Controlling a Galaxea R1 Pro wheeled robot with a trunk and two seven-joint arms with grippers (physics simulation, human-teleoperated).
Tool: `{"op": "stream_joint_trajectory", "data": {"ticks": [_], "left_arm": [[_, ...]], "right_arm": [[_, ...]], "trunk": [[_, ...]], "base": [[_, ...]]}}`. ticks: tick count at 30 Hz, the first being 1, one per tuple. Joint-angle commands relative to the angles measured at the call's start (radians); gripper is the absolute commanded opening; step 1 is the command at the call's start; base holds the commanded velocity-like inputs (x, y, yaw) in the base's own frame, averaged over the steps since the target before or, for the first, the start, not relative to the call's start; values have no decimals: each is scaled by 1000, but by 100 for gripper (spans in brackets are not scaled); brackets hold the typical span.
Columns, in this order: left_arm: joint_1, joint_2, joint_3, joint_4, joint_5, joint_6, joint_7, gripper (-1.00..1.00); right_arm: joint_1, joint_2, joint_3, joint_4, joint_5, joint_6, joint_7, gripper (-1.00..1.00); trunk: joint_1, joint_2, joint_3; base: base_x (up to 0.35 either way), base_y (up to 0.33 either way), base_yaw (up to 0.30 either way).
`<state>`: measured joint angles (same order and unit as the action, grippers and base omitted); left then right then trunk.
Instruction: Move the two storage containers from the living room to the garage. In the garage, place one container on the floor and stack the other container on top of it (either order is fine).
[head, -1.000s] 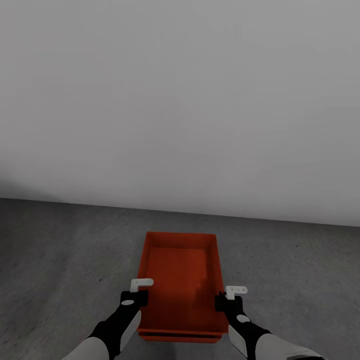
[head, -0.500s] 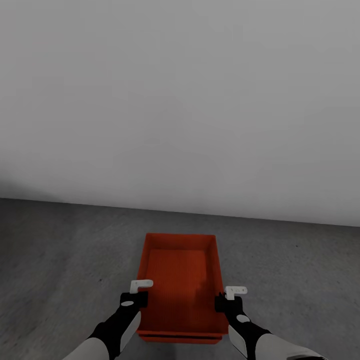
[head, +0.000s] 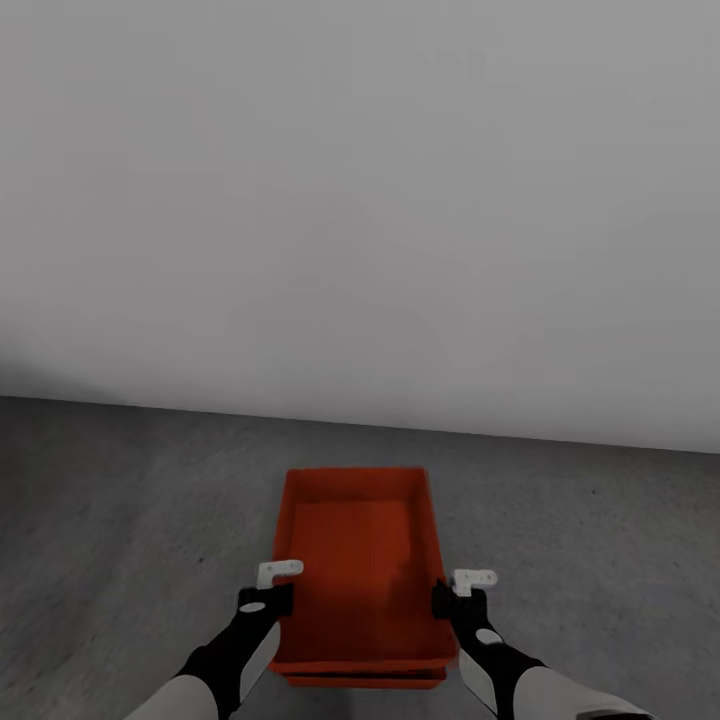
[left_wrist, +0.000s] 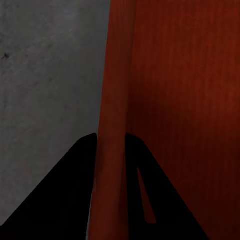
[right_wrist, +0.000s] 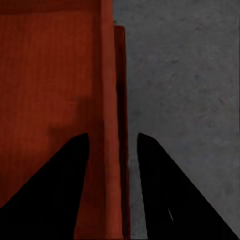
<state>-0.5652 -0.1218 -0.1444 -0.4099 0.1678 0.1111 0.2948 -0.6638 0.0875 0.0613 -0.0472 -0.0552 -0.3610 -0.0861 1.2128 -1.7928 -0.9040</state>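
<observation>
Two orange-red storage containers sit nested on the dark grey garage floor (head: 600, 520). The upper container (head: 360, 560) rests slightly askew in the lower one, of which only a front edge (head: 365, 680) peeks out. My left gripper (head: 272, 592) is shut on the upper container's left wall; in the left wrist view the wall (left_wrist: 112, 100) fills the gap between the black fingers. My right gripper (head: 456, 592) straddles the right wall (right_wrist: 111, 75) with space on both sides of it, so it is open. The lower container's rim (right_wrist: 123, 100) runs just outside that wall.
A plain pale grey wall (head: 360, 200) rises straight ahead, meeting the floor a short way beyond the containers. Bare speckled concrete stretches to the left (head: 120, 520) and to the right of the stack.
The upper container has shifted slightly to the left and looks a little raised, so its rim now overhangs the lower one. Both arms stay close to where they were.
</observation>
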Motion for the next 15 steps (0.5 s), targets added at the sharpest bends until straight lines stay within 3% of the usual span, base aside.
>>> {"op": "stream_joint_trajectory", "data": {"ticks": [1,15], "left_arm": [[1,7,2,-2,-3,6,32,100],[0,7,1,-14,-5,6,31,100]], "right_arm": [[0,-2,-20,1,-20,-7,-9,100],[0,-2,-20,1,-19,-7,-8,100]], "trunk": [[0,0,-1],[0,0,-1]], "base": [[0,0,0],[0,0,0]]}}
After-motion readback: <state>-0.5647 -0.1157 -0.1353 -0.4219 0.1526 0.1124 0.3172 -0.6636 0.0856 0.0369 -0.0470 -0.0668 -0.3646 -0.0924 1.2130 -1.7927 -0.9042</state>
